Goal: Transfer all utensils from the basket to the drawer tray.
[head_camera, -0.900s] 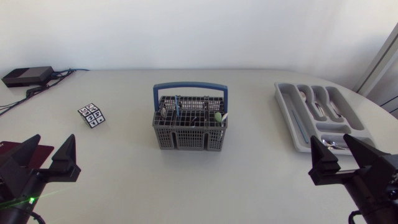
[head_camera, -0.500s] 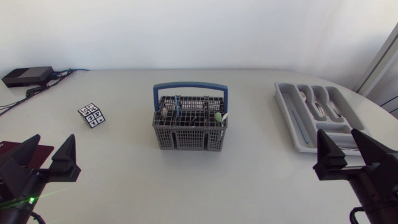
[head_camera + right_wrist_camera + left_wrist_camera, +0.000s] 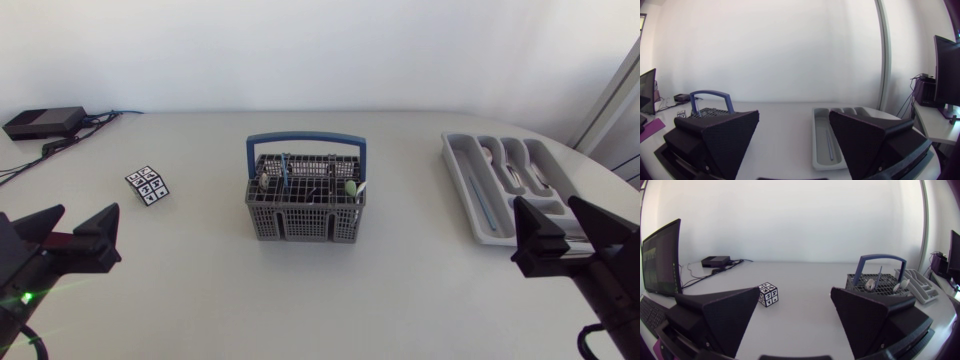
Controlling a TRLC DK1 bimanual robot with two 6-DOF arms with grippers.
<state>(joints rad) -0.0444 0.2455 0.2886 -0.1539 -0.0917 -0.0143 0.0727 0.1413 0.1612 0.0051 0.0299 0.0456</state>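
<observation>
At the middle of the table (image 3: 200,280) stands the grey basket (image 3: 305,212), upright with its blue handle arched over the top. The utensils (image 3: 351,187) left in it stand on end in its rear compartments. A spoon bowl shows at one side and a pale rounded head at the other, poking up where fingers could pinch them from above. Well apart, toward our right, lies the drawer tray (image 3: 461,176), with its long slots running away from us so a piece can be laid in lengthwise. A few pieces already lie in its compartments, among them a slim one in the long side slot, so we judge the job partly done. Our right gripper (image 3: 547,205) hangs over the tray's near end and hides part of it. Its fingers are spread wide with nothing between them, as fits a claw that has nothing to carry. Our left gripper (image 3: 796,292) is held high over the table's near left corner, likewise released and empty, and well apart from the basket. From there it looks across at a marker cube (image 3: 768,294). A black box (image 3: 42,122) with cables sits at the far left edge, clear of any path between basket and tray.
</observation>
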